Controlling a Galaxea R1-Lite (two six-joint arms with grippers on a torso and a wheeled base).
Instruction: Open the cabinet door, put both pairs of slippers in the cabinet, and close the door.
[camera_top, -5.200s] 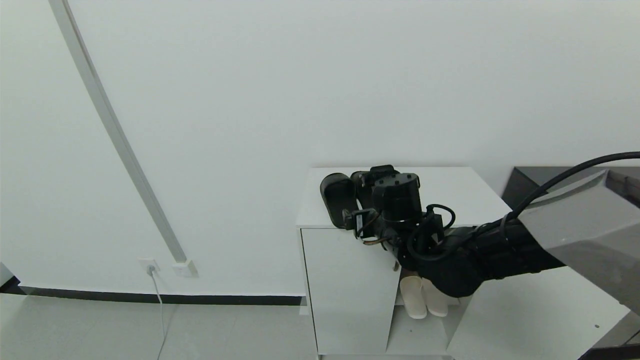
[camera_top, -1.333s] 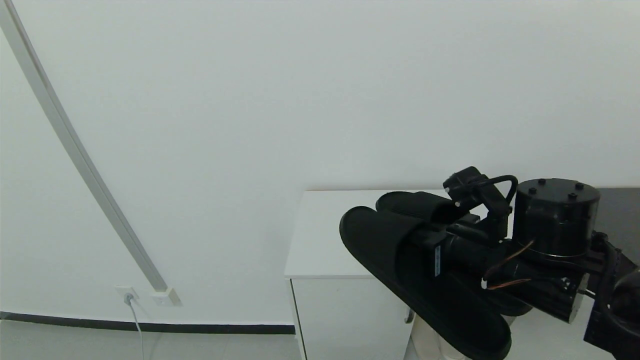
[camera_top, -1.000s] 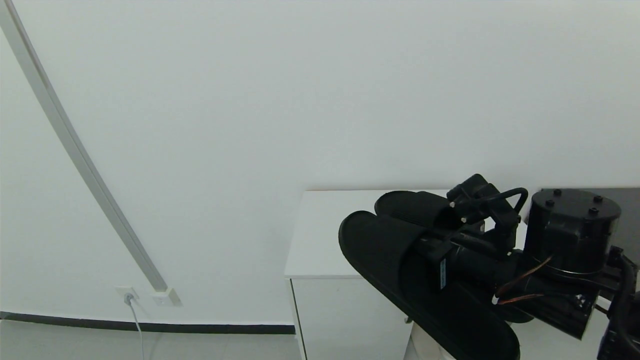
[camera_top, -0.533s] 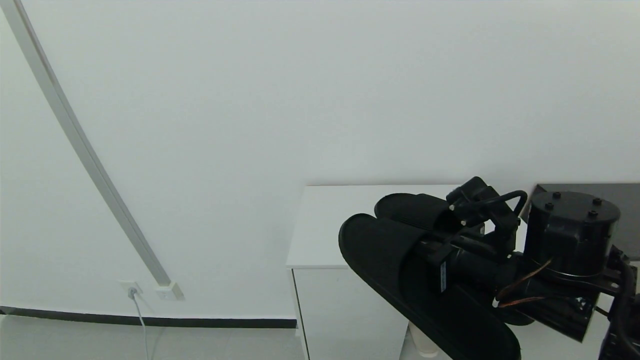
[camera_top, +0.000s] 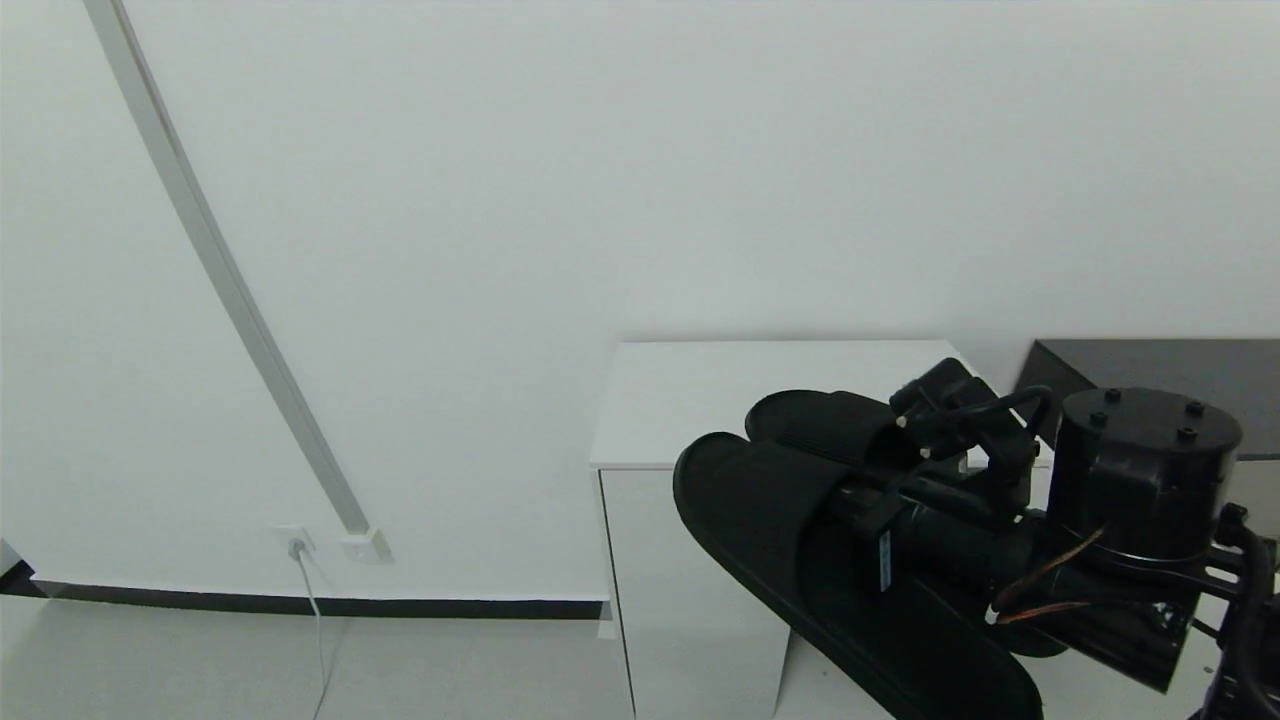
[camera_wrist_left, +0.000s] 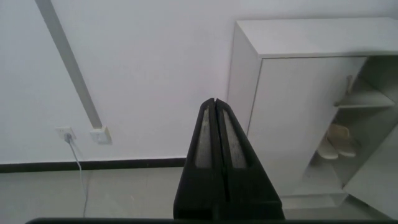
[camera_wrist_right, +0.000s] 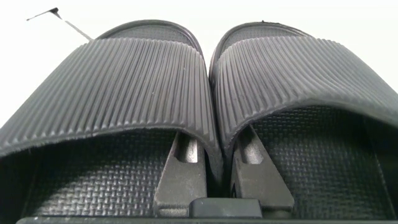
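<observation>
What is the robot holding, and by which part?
The right gripper holds the black slippers, one finger under each strap, pinching their inner sides together. The left gripper, shut, holds nothing.

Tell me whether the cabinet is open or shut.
Open. In the left wrist view the cabinet has its interior exposed, showing a shelf and a pale pair of slippers inside.

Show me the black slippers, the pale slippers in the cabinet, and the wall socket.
black slippers (camera_top: 780, 495), head view, strap of the nearer slipper.
pale slippers (camera_wrist_left: 340, 140), left wrist view, middle of the pair.
wall socket (camera_top: 291, 538), head view, its faceplate.
</observation>
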